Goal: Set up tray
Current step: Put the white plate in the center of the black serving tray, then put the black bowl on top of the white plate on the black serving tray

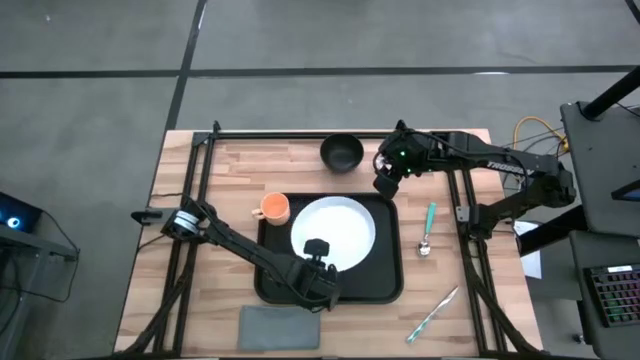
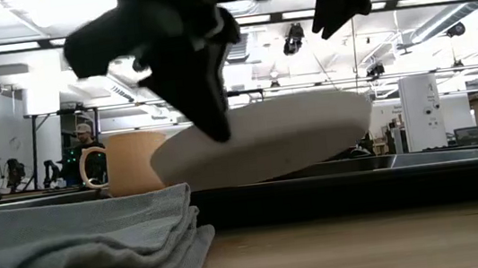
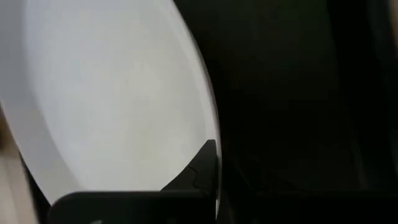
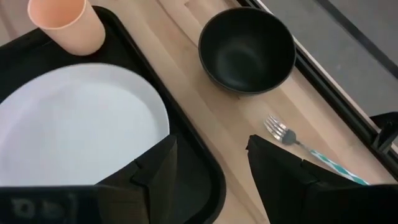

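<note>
Pinching the rim of the white plate with the left gripper, fingers pressed together on the edge nearest the tray's front side. Plate tilted in the low view, held edge raised, opposite edge low over the tray; possibly resting on the tray floor there, hard to tell from that angle.

To do the step well: lower the held edge slowly until flat, set the plate about mid-tray, then release and lift straight up so as not to drag it. Grip so near the rim gives little hold, so avoid any twist.

Tray lying at the middle of the table, black, rim raised. Orange cup inside the tray at its far-left corner, close to the plate; mind not to nudge it sideways.

Right gripper hanging above the tray's far-right corner, fingers spread, holding nothing. Black bowl just beyond the tray's far side, fork near it. Spoon right of the tray. Grey cloth just in front of the tray, clear of the plate.
</note>
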Motion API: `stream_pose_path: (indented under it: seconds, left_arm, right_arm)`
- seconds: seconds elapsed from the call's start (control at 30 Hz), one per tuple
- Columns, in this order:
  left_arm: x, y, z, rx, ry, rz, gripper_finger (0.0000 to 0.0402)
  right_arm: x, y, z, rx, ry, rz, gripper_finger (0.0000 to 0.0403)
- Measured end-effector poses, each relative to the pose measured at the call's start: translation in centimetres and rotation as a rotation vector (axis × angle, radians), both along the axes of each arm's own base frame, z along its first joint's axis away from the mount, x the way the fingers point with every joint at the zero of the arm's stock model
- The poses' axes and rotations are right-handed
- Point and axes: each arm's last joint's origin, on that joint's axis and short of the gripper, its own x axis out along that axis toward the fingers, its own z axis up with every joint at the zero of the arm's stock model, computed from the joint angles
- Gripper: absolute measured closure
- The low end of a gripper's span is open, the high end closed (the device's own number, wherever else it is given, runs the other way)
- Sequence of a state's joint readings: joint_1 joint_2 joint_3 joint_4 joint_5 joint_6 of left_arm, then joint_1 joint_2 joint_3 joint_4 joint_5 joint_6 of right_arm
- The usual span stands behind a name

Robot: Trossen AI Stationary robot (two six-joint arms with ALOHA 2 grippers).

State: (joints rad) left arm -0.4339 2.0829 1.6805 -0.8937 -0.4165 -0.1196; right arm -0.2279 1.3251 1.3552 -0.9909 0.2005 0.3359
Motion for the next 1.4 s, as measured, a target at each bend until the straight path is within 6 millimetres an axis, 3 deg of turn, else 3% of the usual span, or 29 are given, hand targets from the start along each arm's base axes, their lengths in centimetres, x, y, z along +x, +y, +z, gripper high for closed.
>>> stream_pose_path:
  seconds: [0.23, 0.5, 0.67, 1.0, 1.1, 1.2, 1.4]
  left_arm:
    - [-0.2, -0.8, -0.4, -0.034, -0.009, -0.003, 0.0401]
    - [-0.7, -0.8, -3.0, -0.089, 0.004, -0.006, 0.0401]
    - [-0.9, -0.6, -3.4, -0.085, 0.014, 0.012, 0.0396]
    - [-0.1, -1.0, -1.9, -0.115, -0.039, 0.007, 0.0311]
    - [0.2, -1.3, -0.3, -0.117, -0.067, -0.027, 0.0288]
    - [-0.2, -1.0, 3.0, -0.088, -0.09, -0.045, 0.0276]
    - [-3.5, 1.4, 10.2, 0.085, -0.23, 0.011, 0.0271]
  right_arm:
    - [-0.1, -0.2, 0.0, 0.0, -0.002, -0.007, 0.0218]
    - [0.4, -0.2, -0.3, 0.021, 0.001, 0.004, 0.0218]
    - [1.0, -0.3, -1.3, 0.028, 0.026, 0.009, 0.0216]
    - [1.9, -0.5, -1.8, 0.019, 0.026, 0.021, 0.0202]
    - [2.1, -1.0, -1.8, -0.001, -0.011, 0.025, 0.0202]
    - [2.7, -2.0, -2.3, -0.022, -0.052, 0.019, 0.0202]
    - [3.6, -6.7, -5.0, 0.073, -0.029, -0.054, 0.0202]
